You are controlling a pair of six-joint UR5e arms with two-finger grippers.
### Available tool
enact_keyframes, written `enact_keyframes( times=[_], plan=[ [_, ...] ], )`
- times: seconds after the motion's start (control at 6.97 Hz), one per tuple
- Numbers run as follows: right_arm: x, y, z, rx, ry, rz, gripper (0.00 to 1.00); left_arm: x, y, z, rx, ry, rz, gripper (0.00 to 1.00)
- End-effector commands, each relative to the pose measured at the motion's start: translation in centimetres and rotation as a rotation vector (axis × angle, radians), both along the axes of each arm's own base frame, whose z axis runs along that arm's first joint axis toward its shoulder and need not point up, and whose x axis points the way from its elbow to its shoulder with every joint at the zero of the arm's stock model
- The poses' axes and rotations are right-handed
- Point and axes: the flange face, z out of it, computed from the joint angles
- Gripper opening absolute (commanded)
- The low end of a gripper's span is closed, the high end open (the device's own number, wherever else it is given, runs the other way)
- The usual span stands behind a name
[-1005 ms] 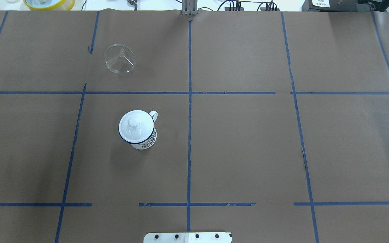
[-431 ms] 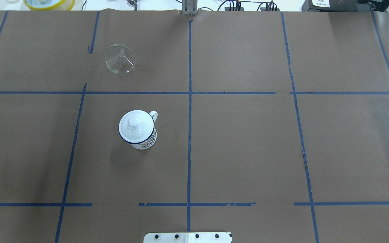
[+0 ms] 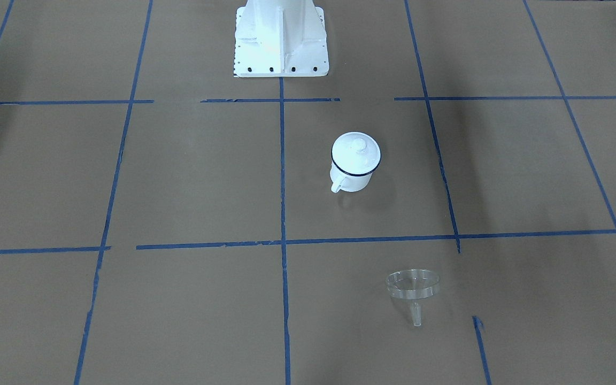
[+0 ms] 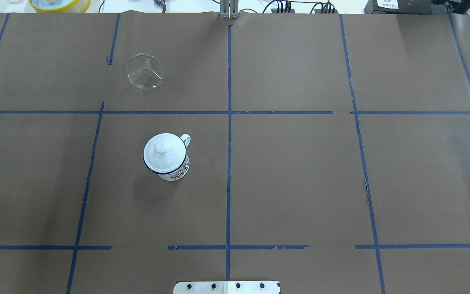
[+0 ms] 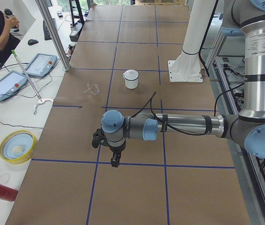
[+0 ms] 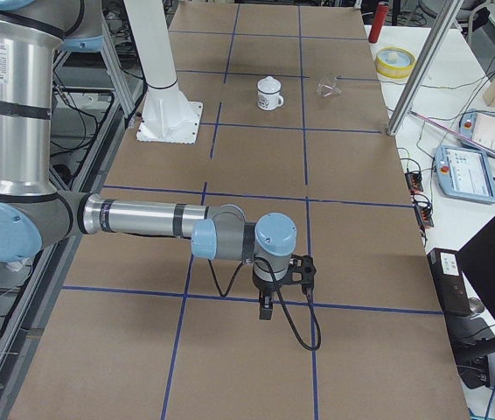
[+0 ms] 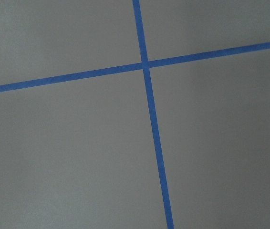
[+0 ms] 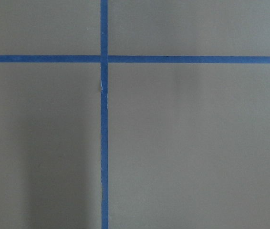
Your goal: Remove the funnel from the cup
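Lower centre in my left side view, the left gripper (image 5: 115, 161) hangs over the table (image 4: 300, 183). Its jaws are wide open, as are the right gripper's (image 6: 266, 311). Overhead, the cup (image 4: 176, 170) stands centre-left, wearing a lid (image 4: 162, 155). The funnel (image 4: 144, 72) lies upper left, well apart.

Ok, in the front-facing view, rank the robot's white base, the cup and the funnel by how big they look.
1. White base: clearly the largest.
2. Cup and funnel: they look about alike. The funnel lies nearer the camera, so I won't rank one over the other.
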Motion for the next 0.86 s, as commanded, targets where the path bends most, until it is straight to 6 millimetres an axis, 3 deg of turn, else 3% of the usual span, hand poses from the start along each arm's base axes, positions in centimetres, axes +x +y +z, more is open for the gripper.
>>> enact_keyframes(
  times=[0.0,0.72],
  plan=[
    [0.0,-0.01,-0.07,0.001,0.0,0.0,1.0,0.08,-0.29,-0.19,-0.026,0.0,0.001,1.0],
    [0.0,0.0,0.0,0.0,0.0,0.0,1.0,-0.05,-0.35,-0.36,-0.032,-0.001,-0.002,1.0]
  ],
)
